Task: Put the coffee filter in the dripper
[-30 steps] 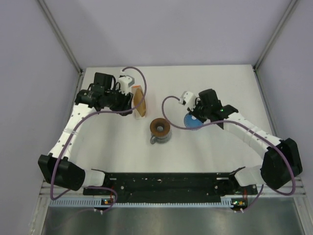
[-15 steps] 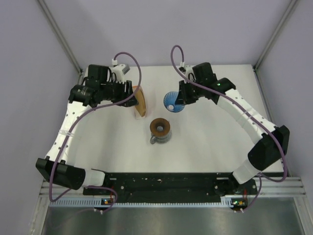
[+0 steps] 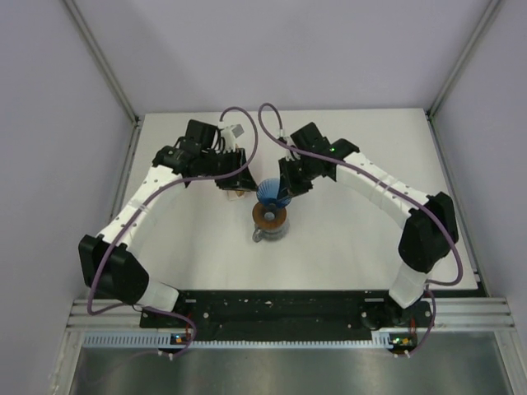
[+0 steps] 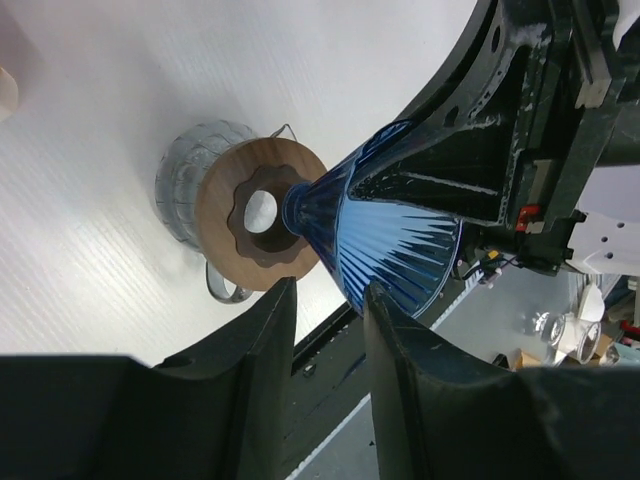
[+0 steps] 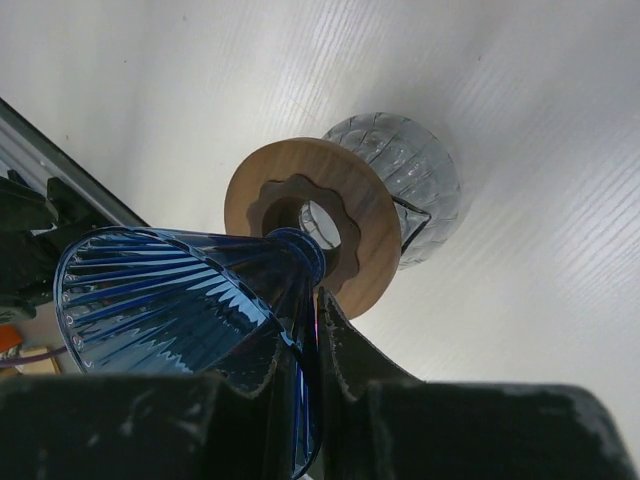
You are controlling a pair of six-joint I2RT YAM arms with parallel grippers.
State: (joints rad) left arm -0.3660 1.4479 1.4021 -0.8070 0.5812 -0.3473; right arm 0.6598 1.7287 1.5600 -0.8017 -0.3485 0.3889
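White counter [image 3: 370, 230]: right pincer [image 5: 305, 345] is clamping the blue dripper [image 5: 160, 290], holding it tilted, tip by the wooden ring [image 5: 360, 200] on the glass jug [image 5: 410, 170]. Left pincer [image 4: 330, 295] is hovering close by, jaws apart, gripping nothing.

top view: pack of filters [image 3: 239, 192] nearly all hidden under left gripper [image 3: 233, 184]; dripper [image 3: 270, 194] handle lost behind right gripper [image 3: 285, 191] | glass jug [image 3: 262, 235] mostly covered by brown ring [image 3: 269, 216] | right wrist view: dripper's near rim cut off by the gripper body
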